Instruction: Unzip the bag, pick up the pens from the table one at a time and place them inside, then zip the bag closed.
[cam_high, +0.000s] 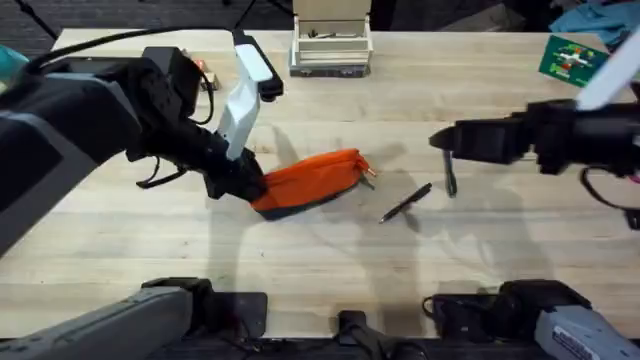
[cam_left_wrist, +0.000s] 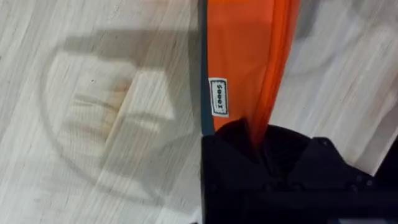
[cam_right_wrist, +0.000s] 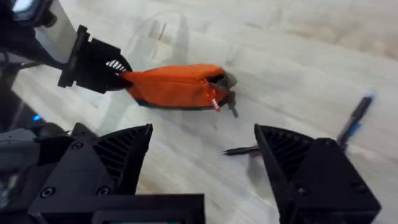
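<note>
The orange bag (cam_high: 312, 180) lies on the table (cam_high: 300, 250) near the middle, dark underside toward the front. My left gripper (cam_high: 243, 186) is shut on the bag's left end; in the left wrist view the orange fabric (cam_left_wrist: 245, 62) runs into the black fingers (cam_left_wrist: 273, 162). The pull tab (cam_right_wrist: 214, 102) hangs at the bag's right end. One black pen (cam_high: 406, 203) lies just right of the bag, and another pen (cam_high: 451, 181) lies further right. My right gripper (cam_high: 438, 141) hovers above that second pen, open and holding nothing (cam_right_wrist: 202, 134).
A white box (cam_high: 330, 47) stands at the back centre. A green packet (cam_high: 572, 57) lies at the back right. A black-and-white housing is part of the left arm. Bare wood stretches along the table's front.
</note>
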